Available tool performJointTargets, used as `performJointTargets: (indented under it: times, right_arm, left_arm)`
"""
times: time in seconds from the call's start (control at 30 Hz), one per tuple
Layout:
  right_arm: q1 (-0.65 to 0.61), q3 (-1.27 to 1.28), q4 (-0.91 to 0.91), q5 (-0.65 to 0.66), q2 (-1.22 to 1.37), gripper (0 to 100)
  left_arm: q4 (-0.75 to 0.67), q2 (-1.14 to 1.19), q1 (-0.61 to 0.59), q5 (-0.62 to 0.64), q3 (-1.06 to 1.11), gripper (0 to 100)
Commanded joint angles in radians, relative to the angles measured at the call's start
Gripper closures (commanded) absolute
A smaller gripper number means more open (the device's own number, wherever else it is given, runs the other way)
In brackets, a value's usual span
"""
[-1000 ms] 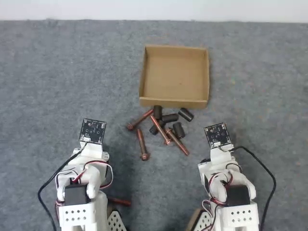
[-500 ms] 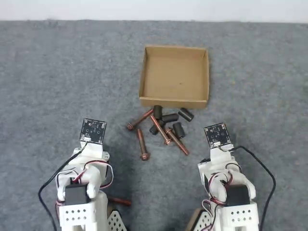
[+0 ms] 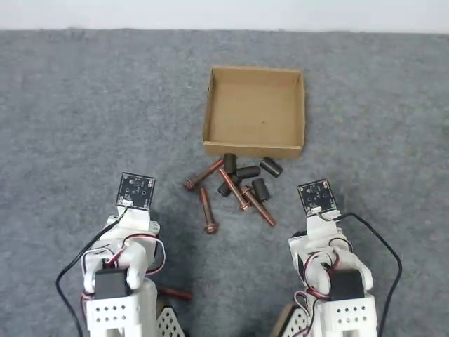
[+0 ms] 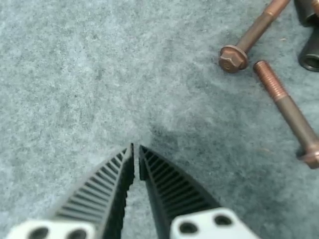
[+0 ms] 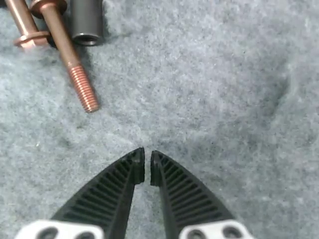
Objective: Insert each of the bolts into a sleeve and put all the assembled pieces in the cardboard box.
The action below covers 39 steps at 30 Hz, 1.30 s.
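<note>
The left pincer [image 4: 135, 152] is all but closed, its toothed fingers [image 4: 164, 179] a hairline apart with nothing between them; whether the tips touch the grey felt of the bench [image 3: 70, 105] cannot be told. The right pincer [image 5: 147, 158] stands the same way, nearly closed and holding nothing. Both sit toward the near edge. Copper bolts [image 3: 207, 209] and dark sleeves [image 3: 248, 171] lie loose in a cluster beyond the pincers, just on the near side of the cardboard box [image 3: 252, 148], which stands toward the far edge at mid-width. A stray bolt [image 3: 172, 293] lies at the near edge beside the left arm's base.
</note>
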Motion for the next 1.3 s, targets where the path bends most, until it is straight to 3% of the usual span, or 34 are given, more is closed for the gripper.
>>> performJointTargets:
  times: [0.0,0.83,1.27]
  right_arm:
    - [0.01,0.018,0.005,0.014,-0.021,99.2]
    - [0.01,0.018,0.005,0.014,-0.021,99.2]
    - [0.015,-0.002,0.007,0.015,-0.022,99.2]
  left_arm:
    - [0.005,-0.015,0.003,-0.009,-0.021,99]
    - [-0.002,-0.017,0.008,-0.012,-0.021,99]
    - [-0.014,-0.017,0.006,-0.011,-0.125,99]
